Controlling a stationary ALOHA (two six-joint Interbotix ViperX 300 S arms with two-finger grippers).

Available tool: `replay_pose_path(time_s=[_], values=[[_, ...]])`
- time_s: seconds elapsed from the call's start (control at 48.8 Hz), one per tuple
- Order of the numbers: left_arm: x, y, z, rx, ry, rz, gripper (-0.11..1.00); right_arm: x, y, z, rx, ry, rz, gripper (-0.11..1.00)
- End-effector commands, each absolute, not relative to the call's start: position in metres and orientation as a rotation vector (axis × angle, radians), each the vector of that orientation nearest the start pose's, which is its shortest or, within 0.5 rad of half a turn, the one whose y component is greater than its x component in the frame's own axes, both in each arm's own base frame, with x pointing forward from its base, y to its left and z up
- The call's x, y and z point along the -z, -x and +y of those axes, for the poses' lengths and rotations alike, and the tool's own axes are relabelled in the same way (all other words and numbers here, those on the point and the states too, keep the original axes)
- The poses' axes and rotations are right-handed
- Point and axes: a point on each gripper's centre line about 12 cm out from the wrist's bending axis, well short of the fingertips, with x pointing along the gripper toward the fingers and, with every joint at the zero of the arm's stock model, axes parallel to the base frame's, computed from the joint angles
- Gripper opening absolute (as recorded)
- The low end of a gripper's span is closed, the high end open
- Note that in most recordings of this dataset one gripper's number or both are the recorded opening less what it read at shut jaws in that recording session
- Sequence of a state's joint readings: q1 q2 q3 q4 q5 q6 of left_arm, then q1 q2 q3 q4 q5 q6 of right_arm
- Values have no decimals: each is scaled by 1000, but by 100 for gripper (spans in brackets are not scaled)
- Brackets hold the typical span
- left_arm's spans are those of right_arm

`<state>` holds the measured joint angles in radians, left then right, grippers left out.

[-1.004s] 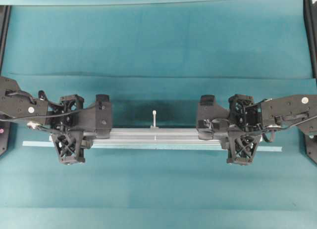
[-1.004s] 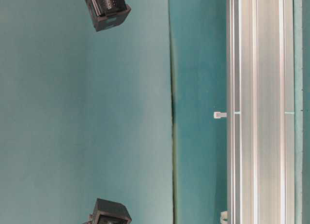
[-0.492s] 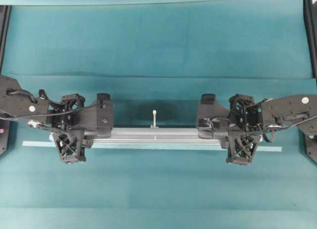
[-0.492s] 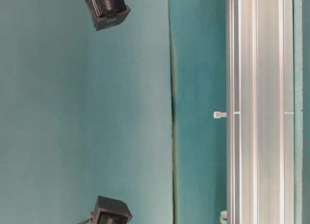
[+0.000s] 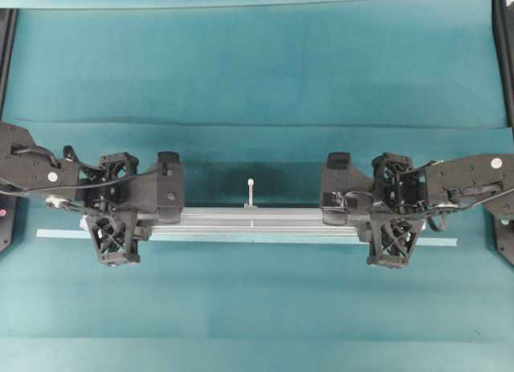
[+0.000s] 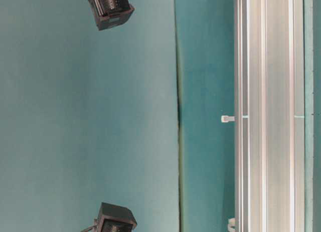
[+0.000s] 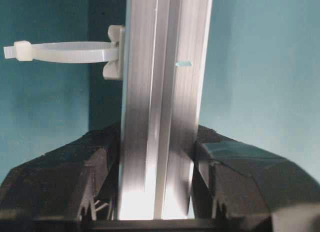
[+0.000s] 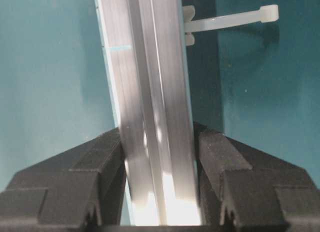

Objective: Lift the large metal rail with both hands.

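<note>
The grooved silver aluminium rail (image 5: 253, 219) lies crosswise above teal cloth (image 5: 257, 67), left gripper (image 5: 115, 219) and right gripper (image 5: 391, 219) each clamping an end between latticed black fingers (image 7: 60, 192); white zip-tie (image 5: 251, 191) juts far

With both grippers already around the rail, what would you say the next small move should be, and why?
Probably a small, level lift with both arms together. The left gripper and right gripper each have their fingers pressed against the sides of the large metal rail, near opposite ends, so the grip looks set. The rail casts a shadow on the teal cloth, suggesting it is at most slightly raised above the pale strip.
</note>
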<state>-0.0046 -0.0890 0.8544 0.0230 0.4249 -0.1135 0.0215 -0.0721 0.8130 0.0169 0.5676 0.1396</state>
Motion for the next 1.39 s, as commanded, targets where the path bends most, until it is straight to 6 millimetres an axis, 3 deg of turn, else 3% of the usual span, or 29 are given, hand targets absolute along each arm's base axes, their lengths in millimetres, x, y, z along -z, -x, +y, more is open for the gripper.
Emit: replay_pose_path(time_s=[0.0,0.41,0.574,0.656,1.168,1.373], values=[[-117,-299,4,-73,85,1167,36,-111,-290,9,84,-144,1309,39],[-117,-299,5,-77,89,1168,36,-111,-290,11,87,-170,1312,42],[-116,-297,5,-78,90,1176,36,-110,-288,11,88,-169,1340,83],[-116,-295,6,-81,90,1188,36,-110,-287,11,89,-170,1345,95],[-116,-295,6,-76,85,1185,36,-111,-285,11,91,-172,1360,93],[-115,-295,-3,-46,61,1183,36,-111,-283,11,97,-176,1387,93]])
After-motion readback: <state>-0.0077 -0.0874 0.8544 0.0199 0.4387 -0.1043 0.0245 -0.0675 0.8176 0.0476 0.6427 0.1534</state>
